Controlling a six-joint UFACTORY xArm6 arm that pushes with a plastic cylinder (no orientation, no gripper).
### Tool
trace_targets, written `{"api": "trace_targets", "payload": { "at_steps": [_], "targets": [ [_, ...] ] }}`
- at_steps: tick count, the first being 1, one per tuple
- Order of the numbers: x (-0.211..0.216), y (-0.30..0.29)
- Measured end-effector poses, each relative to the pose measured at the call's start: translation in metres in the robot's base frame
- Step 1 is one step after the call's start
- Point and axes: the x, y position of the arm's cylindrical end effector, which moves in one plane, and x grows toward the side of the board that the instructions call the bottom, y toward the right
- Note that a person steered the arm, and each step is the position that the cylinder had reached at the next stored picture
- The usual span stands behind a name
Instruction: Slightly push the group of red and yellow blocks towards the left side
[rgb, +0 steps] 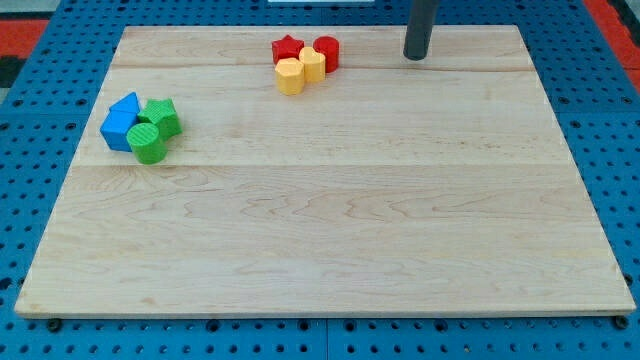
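The pale wooden tabletop (330, 230) carries a red-and-yellow cluster (305, 60) near the view's top and a blue-and-green cluster (140, 125) at the view's left.

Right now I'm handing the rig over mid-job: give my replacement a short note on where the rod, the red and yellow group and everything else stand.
My tip: at the view's top, to the right of the red and yellow group, apart from it; no pincer on this rig.
Group: red star, red cylinder, two yellow blocks, packed together near the board's top edge, a little left of centre.
Other cluster: two blue blocks, two green blocks, at the view's left.
Done: no contact visible yet.
Left: slide the tip leftward into the red cylinder and nudge the group slightly left.
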Motion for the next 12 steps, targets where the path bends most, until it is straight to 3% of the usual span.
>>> {"api": "trace_targets", "payload": {
  "at_steps": [1,2,3,8,9,10,11,12],
  "targets": [
    [0.006,0.023],
    [0.071,0.044],
    [0.129,-0.027],
    [-0.005,-0.050],
    [-0.013,-0.088],
    [0.007,-0.090],
    [0.017,-0.140],
    [0.004,-0.145]
  ]
}}
